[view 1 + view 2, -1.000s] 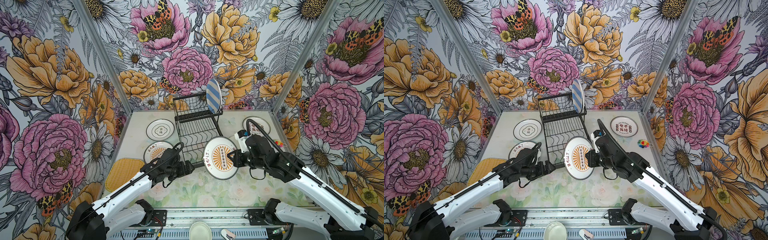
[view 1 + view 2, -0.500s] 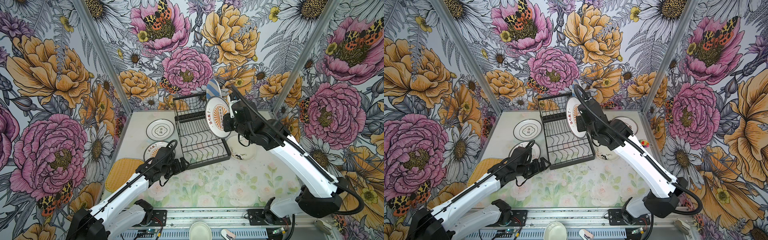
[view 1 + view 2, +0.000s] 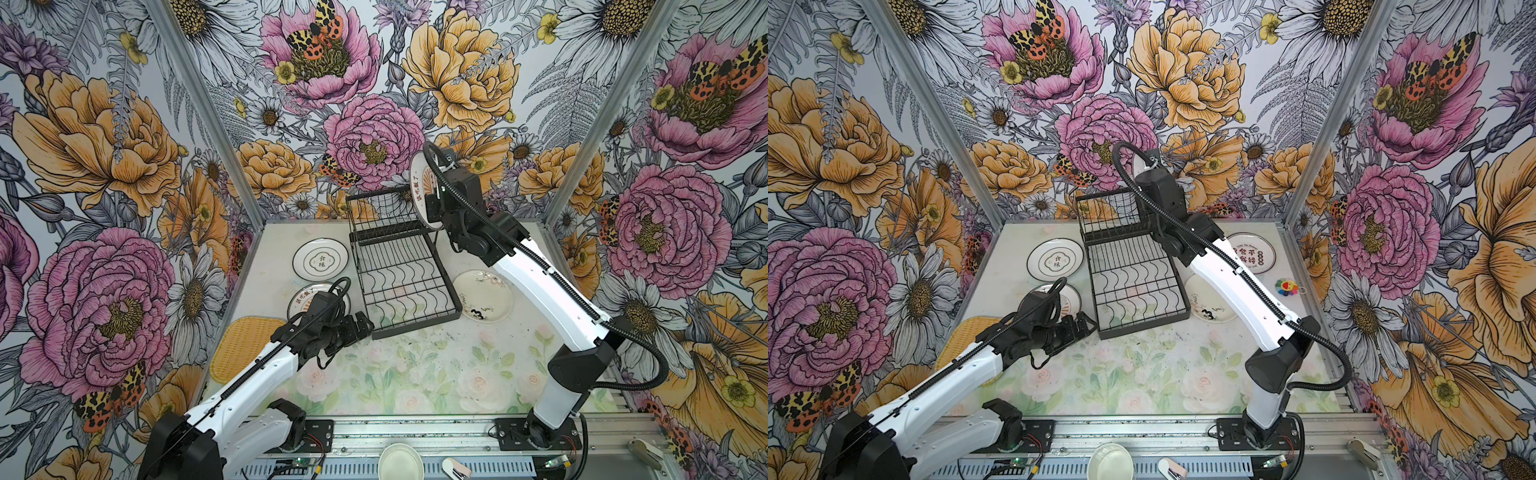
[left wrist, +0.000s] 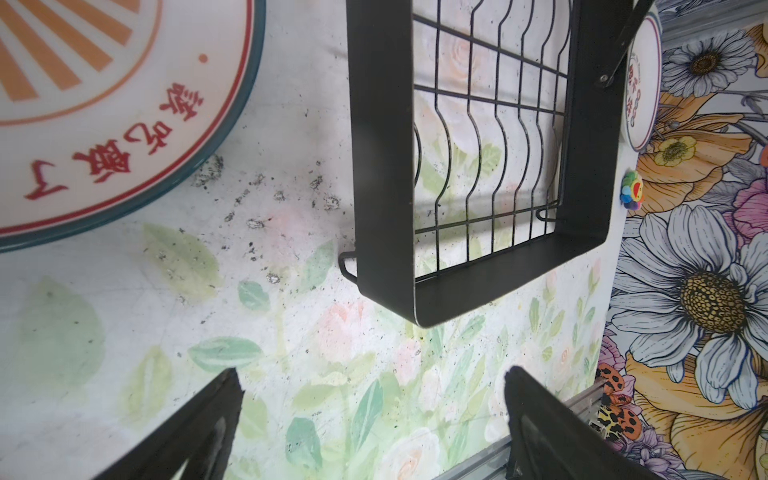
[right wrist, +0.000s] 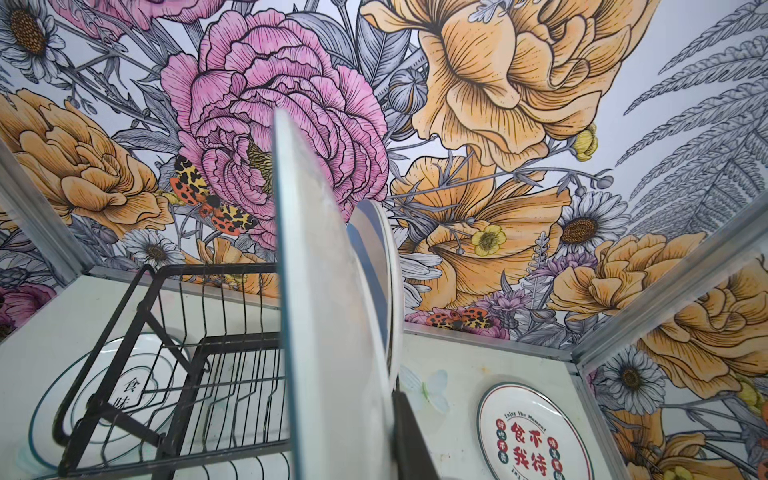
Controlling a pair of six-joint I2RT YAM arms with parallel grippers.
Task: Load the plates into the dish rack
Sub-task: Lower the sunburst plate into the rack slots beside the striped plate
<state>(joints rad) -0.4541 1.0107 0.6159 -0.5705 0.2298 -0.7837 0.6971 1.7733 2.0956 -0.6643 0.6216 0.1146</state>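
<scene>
My right gripper [image 3: 434, 203] is shut on an orange-sunburst plate [image 3: 417, 187], held upright on edge over the raised back tier of the black wire dish rack [image 3: 399, 274]. In the right wrist view this plate [image 5: 328, 332] stands edge-on just beside a blue-white striped plate [image 5: 374, 257] standing in the rack [image 5: 187, 374]. My left gripper [image 3: 365, 326] hangs open and empty by the rack's front left corner [image 4: 382, 166]. Another sunburst plate [image 3: 305, 297] lies flat under the left arm.
Flat on the table lie a white plate with characters [image 3: 320, 259], a doodle plate [image 3: 484, 295], a red-lettered plate [image 3: 1252, 253] and a yellow woven tray [image 3: 245, 345]. A small colourful toy [image 3: 1286, 286] sits at the right. A pale bowl [image 3: 401, 461] rests on the front rail.
The right arm has carried the sunburst plate from in front of the rack up and back to its raised tier, uncovering the doodle plate. The left gripper has stayed open near the rack's front corner.
</scene>
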